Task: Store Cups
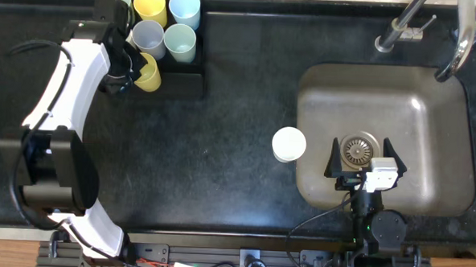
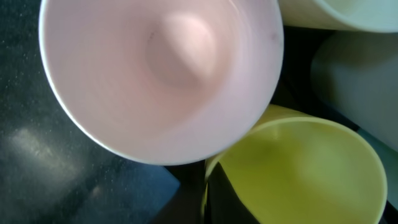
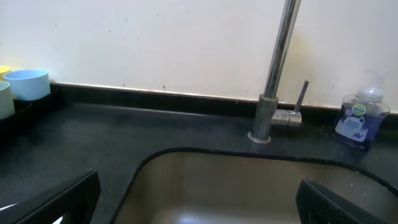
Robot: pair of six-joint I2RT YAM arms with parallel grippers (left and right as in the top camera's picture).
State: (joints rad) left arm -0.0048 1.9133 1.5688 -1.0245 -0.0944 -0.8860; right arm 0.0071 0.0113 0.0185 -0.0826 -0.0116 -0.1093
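Pink cup [image 2: 161,74] loomed beside a yellow cup [image 2: 298,168]; left gripper [image 1: 131,64] nearly closed. Right gripper [image 1: 363,153] gaped over the sink [image 1: 432,102]; soap bottle [image 3: 359,121] stood on the black counter [image 1: 222,125].

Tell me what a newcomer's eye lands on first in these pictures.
The cluster of pastel cups in the black rack at the counter's back left corner, with the left arm bent over it. Then the lone white cup on the counter beside the steel sink, where the right gripper hangs open.
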